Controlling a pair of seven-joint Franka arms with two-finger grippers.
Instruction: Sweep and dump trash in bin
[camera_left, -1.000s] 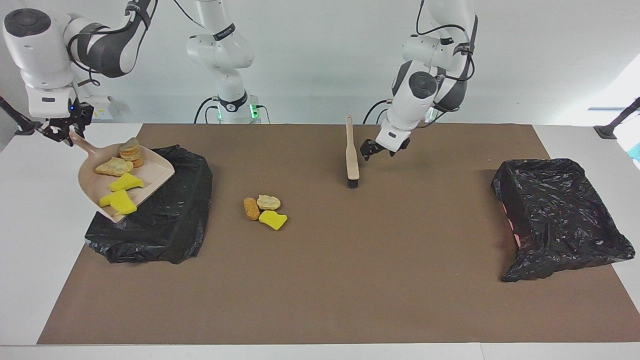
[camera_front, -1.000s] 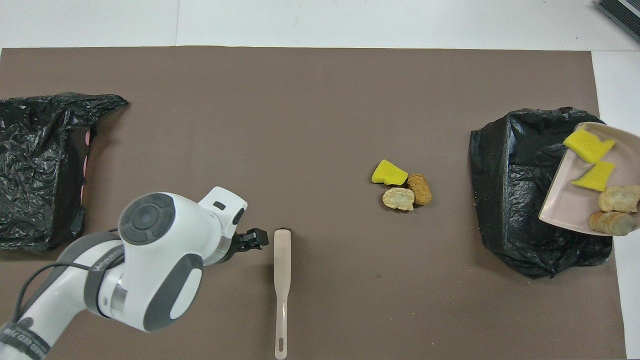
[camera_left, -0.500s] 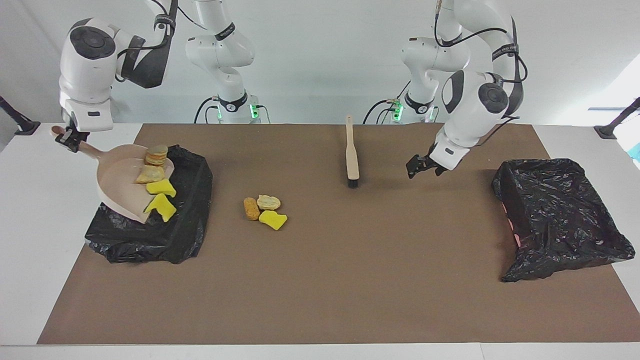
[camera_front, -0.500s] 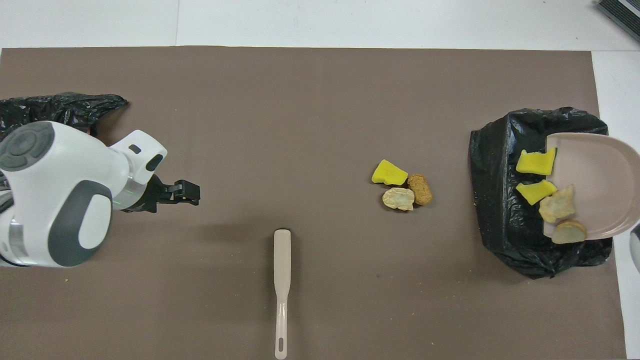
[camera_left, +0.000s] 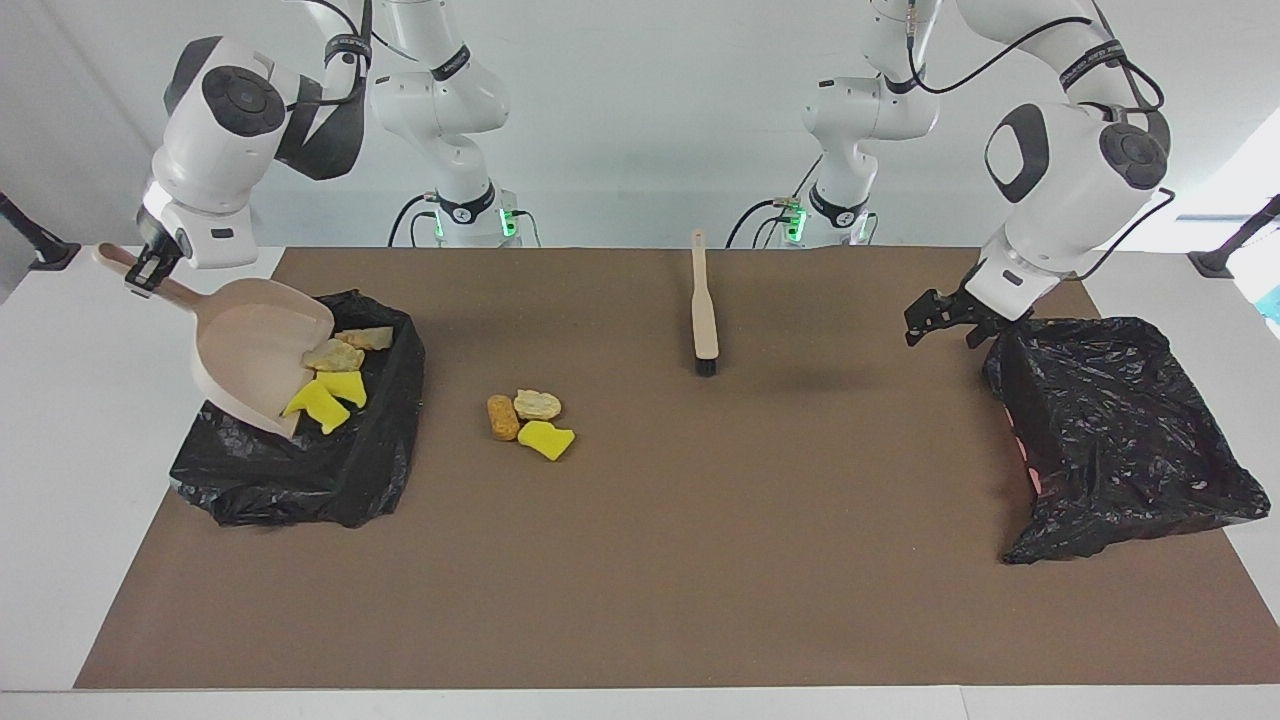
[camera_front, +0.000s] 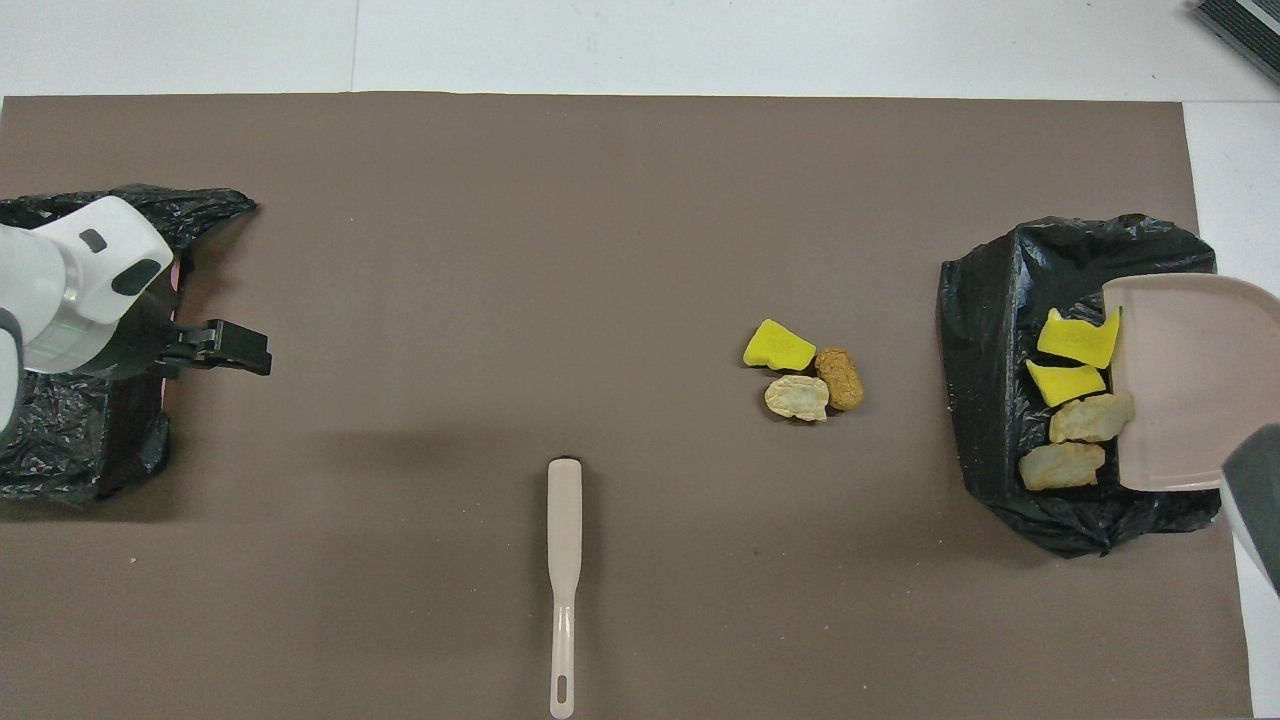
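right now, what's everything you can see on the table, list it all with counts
bright yellow sponge-like wedges: two, yellow, sliding off the dustpan into the bin.
pale tan crumbly chunks: two, tan, beside them at the pan's lip.
loose trash pile: three scraps, yellow, tan and orange-brown, mid-mat.
beige plastic dustpan: one, beige, tilted over the bin.
black bag-lined bin: one, black, right arm's end.
second black bag-lined bin: one, black, left arm's end.
beige black-bristled brush: one, beige, lying on the mat near the robots.
right gripper: jaws shut on the dustpan handle.
left gripper: jaws open, empty, beside the second bin.
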